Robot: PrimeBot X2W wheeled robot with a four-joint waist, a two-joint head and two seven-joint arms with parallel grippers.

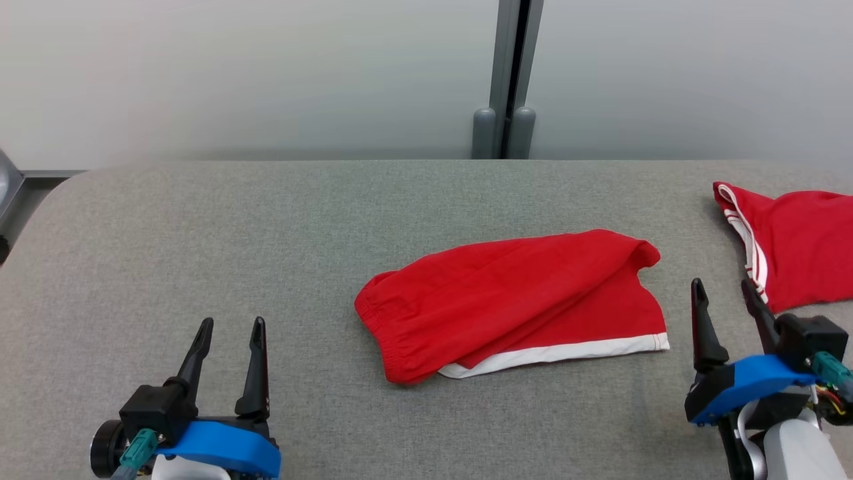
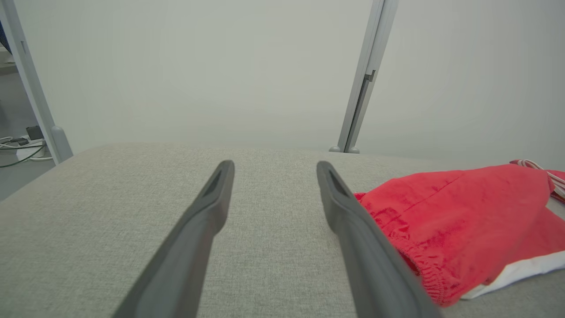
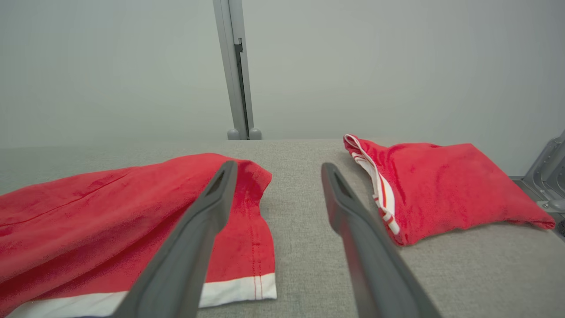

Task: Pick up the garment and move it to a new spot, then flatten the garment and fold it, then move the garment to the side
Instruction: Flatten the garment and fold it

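Our right gripper (image 1: 722, 285) stands with fingers spread and nothing between them, just beside the hem corner of the red shorts (image 1: 513, 300). Our left gripper (image 1: 233, 323) is likewise spread and empty, low over the grey table (image 1: 200, 220), near the waistband end. The shorts lie mid-table, mostly flat but doubled over on themselves, white hem toward us. We judge that our hands flank them so each can take an end for flattening. A second red garment (image 1: 800, 247) sits folded at the far right, apart from the shorts, probably where finished pieces go.
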